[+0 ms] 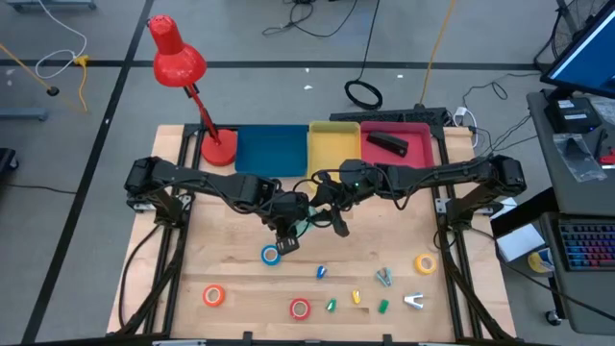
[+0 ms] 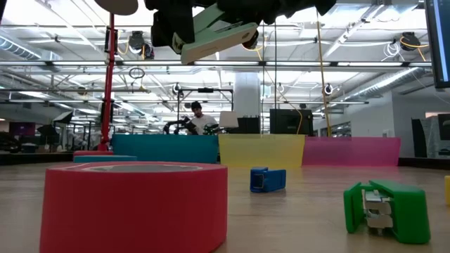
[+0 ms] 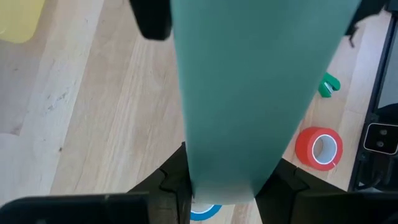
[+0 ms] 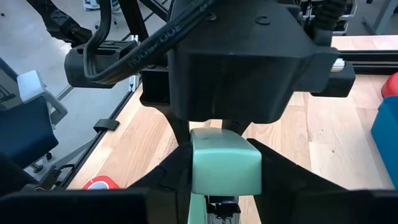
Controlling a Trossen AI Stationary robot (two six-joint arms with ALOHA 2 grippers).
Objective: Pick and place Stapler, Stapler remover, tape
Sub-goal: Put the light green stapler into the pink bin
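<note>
A pale green stapler (image 1: pixel 304 225) hangs above the middle of the table between my two grippers, which meet there. My left gripper (image 1: pixel 287 231) is shut on it; the stapler fills the left wrist view (image 3: pixel 249 81). My right gripper (image 1: pixel 327 219) is shut on its other end (image 4: pixel 224 163). In the low view the stapler (image 2: pixel 214 39) is high above the table, tilted. Blue tape (image 1: pixel 270 254), orange tape (image 1: pixel 213 295), red tape (image 1: pixel 300 308) and yellow tape (image 1: pixel 426 262) lie flat on the table. A small pale staple remover (image 1: pixel 414 301) lies near the front right. My left gripper pinches the stapler's two long sides (image 3: pixel 199 180) between its two fingers, one finger on each side. The stapler's body runs on away from the fingers, clear of the table. My right gripper pinches the stapler's blunt end (image 4: pixel 205 180) between its two fingers, facing the left gripper's dark body. The stapler is lifted clear of the table.
Blue bin (image 1: pixel 272 149), yellow bin (image 1: pixel 333 144) and pink bin (image 1: pixel 413 130), which holds a black object (image 1: pixel 387 142), stand along the far edge. A red lamp's base (image 1: pixel 219 149) stands at the far left. Small coloured clips (image 1: pixel 332 305) lie near the front.
</note>
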